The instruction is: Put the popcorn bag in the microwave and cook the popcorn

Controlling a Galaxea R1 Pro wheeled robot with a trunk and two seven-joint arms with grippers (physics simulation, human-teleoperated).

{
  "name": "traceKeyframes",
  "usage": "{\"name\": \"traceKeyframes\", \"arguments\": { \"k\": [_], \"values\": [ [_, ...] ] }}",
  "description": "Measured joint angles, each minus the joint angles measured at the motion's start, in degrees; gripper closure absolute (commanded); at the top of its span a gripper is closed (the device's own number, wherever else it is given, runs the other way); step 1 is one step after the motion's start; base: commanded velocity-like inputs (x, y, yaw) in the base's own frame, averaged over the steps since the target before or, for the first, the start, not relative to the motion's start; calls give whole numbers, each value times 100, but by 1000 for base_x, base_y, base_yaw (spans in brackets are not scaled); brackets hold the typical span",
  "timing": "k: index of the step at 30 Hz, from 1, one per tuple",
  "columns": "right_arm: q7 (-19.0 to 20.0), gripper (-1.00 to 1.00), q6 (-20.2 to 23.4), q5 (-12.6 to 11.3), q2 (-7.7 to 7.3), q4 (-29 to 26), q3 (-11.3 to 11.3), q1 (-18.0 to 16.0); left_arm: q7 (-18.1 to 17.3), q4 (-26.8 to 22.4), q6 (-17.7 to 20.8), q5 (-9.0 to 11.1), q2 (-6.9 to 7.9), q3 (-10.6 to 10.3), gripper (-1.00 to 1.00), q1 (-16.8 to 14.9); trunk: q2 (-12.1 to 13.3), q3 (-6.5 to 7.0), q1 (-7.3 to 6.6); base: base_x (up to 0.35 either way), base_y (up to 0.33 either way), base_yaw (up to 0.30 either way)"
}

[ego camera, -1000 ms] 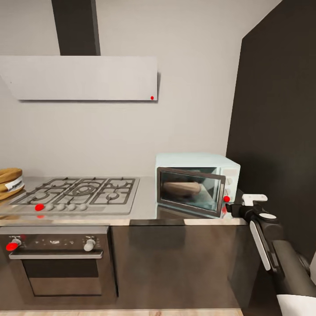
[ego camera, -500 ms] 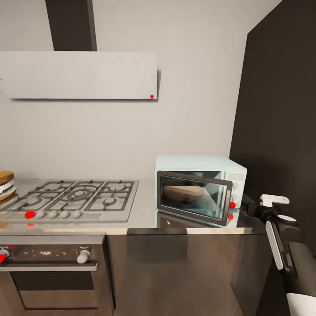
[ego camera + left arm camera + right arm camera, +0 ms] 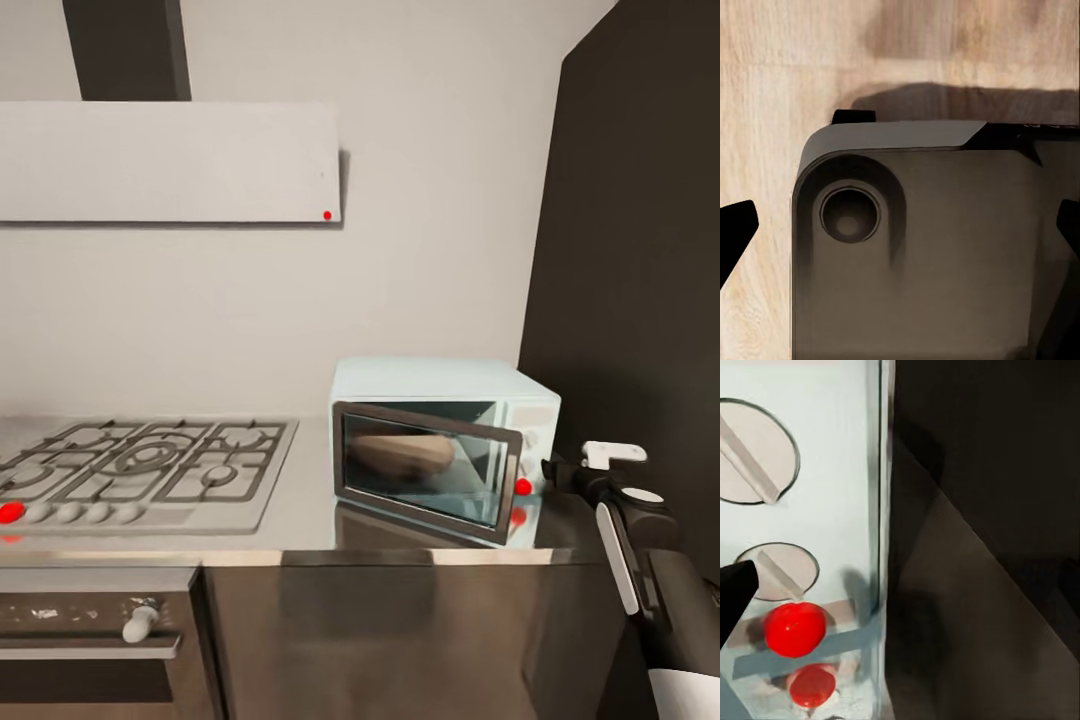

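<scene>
One bag (image 3: 402,453) lies on its side inside the microwave (image 3: 440,440), a tan shape seen through the dark glass; the door (image 3: 425,470) is swung slightly out at its right edge, not flush with the pale-blue body. The microwave sits on the steel countertop (image 3: 300,510) near its right end, beside a tall dark panel (image 3: 640,250), with the hob (image 3: 140,465) close by to its left and the hood (image 3: 165,160) on the wall above. The right gripper (image 3: 550,470) hovers just beside the control panel, close to the red light (image 3: 522,487); the right wrist view looks straight at that panel, with two knobs (image 3: 754,454) and the red light (image 3: 793,628) beneath them, and one dark fingertip (image 3: 735,596) coming in at the edge. I cannot tell how far its jaws are parted, and nothing seems held. The left wrist view looks down at a dark part of the robot's body (image 3: 922,247) over a wooden floor (image 3: 795,75); two dark fingertips (image 3: 735,225) stand wide apart at the frame's edges with nothing between them. The likely trouble is the door: if it stays ajar, heating may not start, so I judge it needs pushing shut first. A push off-centre could also slide the light box along the smooth steel or towards the dark panel. Reaching for a knob from this angle risks grazing the door edge instead.
</scene>
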Motion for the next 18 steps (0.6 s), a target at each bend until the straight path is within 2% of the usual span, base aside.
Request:
{"name": "traceKeyframes", "arguments": {
  "k": [5,7,10,14,16,18],
  "values": [
    [200,-100,5,-18,-1,1,10,0,0,0,0,-1,0,5,-100,0,0,0,1,152,-105,0],
    [543,-100,10,-24,-2,1,16,1,0,0,-1,-1,0,7,-100,0,0,0,2,14,-9,0],
    [1477,-100,16,-25,-5,4,15,1,0,0,0,-1,0,8,-100,0,0,0,3,1,-1,0],
    [2157,-100,18,-19,-16,8,15,1,0,0,-3,0,0,4,-100,0,0,0,2,0,0,0],
    [2357,-100,18,-17,-19,8,15,1,0,0,-5,0,0,5,-100,0,0,0,3,0,0,0],
    [2491,-100,19,-23,-19,9,160,1,0,0,-7,-1,0,7,-100,0,0,0,3,0,0,0]
  ]
}}
